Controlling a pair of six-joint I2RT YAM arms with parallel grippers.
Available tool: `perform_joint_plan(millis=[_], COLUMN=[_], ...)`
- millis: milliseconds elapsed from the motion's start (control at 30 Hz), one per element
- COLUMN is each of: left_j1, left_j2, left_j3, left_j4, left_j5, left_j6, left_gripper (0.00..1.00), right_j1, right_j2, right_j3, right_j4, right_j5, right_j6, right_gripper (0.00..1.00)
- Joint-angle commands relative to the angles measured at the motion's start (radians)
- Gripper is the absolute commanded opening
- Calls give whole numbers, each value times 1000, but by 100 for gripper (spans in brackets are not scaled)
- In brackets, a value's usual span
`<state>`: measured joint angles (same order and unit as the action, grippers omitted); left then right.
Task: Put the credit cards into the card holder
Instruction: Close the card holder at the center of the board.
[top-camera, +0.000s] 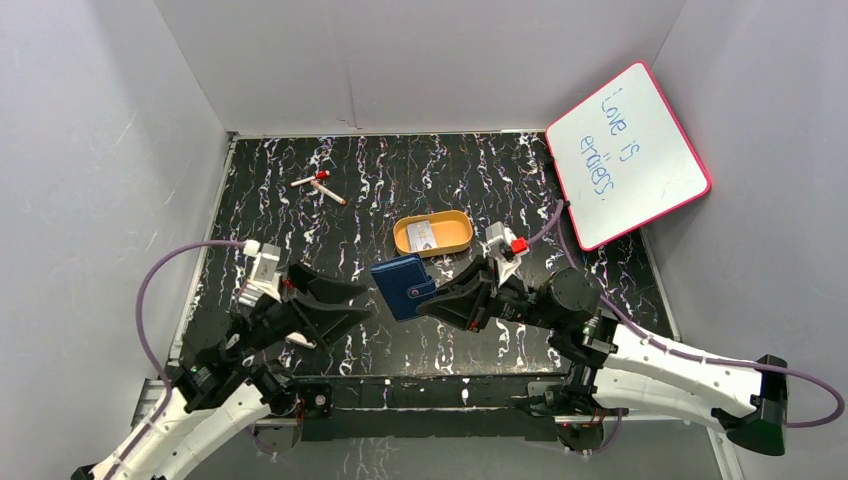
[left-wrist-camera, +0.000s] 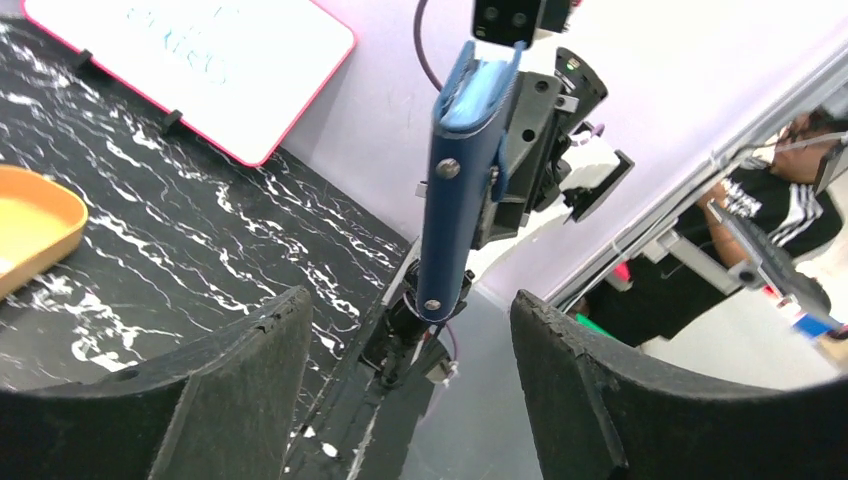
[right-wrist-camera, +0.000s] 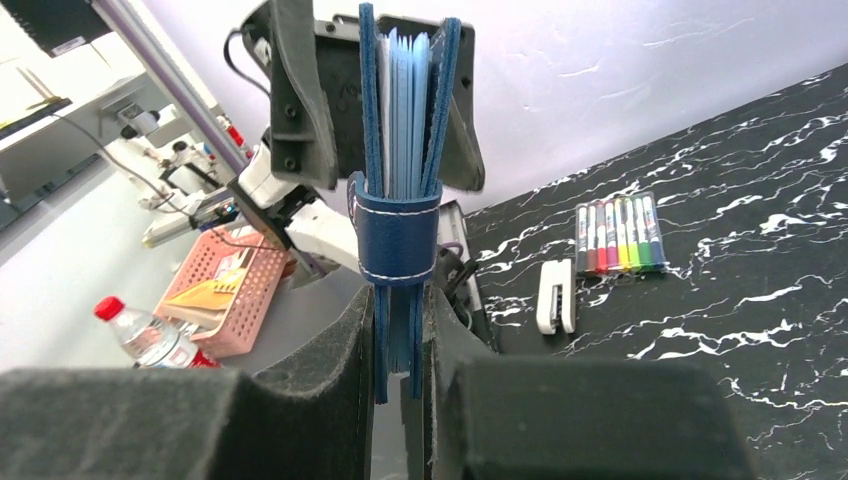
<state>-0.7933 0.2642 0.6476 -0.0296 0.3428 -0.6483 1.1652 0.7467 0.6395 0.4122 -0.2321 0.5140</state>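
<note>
The right gripper (top-camera: 424, 300) is pinching the small dark-blue folding card holder (top-camera: 403, 286) and holds it up off the black table with white streaks (top-camera: 480, 180), in the middle of the top view. In the right wrist view its two black fingers (right-wrist-camera: 330, 380) squeeze the bottom of the card holder (right-wrist-camera: 400, 150). A blue snap strap (right-wrist-camera: 400, 235) goes round both covers, so I think it is shut and must be opened first.

The left gripper (top-camera: 368, 300) is open wide and holds nothing. The card holder is just to its right in the top view, very near but not touching. In the left wrist view the card holder (left-wrist-camera: 450, 220) shows its thin edge. Its long side runs up and down the frame, leaning a little, above the gap between the left gripper's (left-wrist-camera: 410, 340) spread fingers (left-wrist-camera: 230, 400).

A pale grey-white credit card (top-camera: 423, 236) lies in the orange oval tray (top-camera: 458, 240), just above the card holder in the top view. The right gripper is nearer to it, but it is busy, so the free left one looks like the one to help.

At the upper right a white board with a pink rim (top-camera: 628, 150) says "Love is endless." in blue. I can read no name on the card or the card holder.
</note>
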Motion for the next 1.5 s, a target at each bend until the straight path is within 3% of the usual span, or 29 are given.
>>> perform_joint_plan(millis=[0, 367, 733, 767, 900, 1033, 1100, 1200, 1267, 1367, 1467], left_j1=[1, 0, 0, 0, 0, 0, 0, 0, 0, 0, 0], left_j2=[-13, 162, 236, 251, 297, 302, 294, 257, 222, 182, 178], left_j3=[-131, -144, -169, -165, -148, -148, -148, -121, -94, -53, -10], left_j4=[256, 528, 633, 642, 667, 672, 659, 549, 456, 336, 271], left_j5=[-49, 60, 133, 146, 191, 201, 205, 204, 201, 241, 322], left_j6=[-190, -233, -259, -263, -267, -268, -258, -191, -133, -52, -7], left_gripper=[70, 69, 53, 50, 21, 8, 0, 0, 0, 0, 0], right_j1=[-2, -1, -2, -2, -2, -2, -2, -2, -1, -2, -1], right_j2=[19, 73, 89, 92, 103, 108, 111, 94, 56, -11, -30], right_j3=[-15, -47, -86, -84, -72, -59, -27, 94, 153, 203, 263], right_j4=[223, 353, 432, 432, 415, 378, 305, 37, -105, -219, -314], right_j5=[66, 96, 115, 115, 106, 109, 89, 29, 19, 20, 36], right_j6=[-30, 11, 46, 47, 49, 52, 55, -10, -58, -108, -138], right_gripper=[0, 0, 0, 0, 0, 0, 12, 49, 63, 72, 74])
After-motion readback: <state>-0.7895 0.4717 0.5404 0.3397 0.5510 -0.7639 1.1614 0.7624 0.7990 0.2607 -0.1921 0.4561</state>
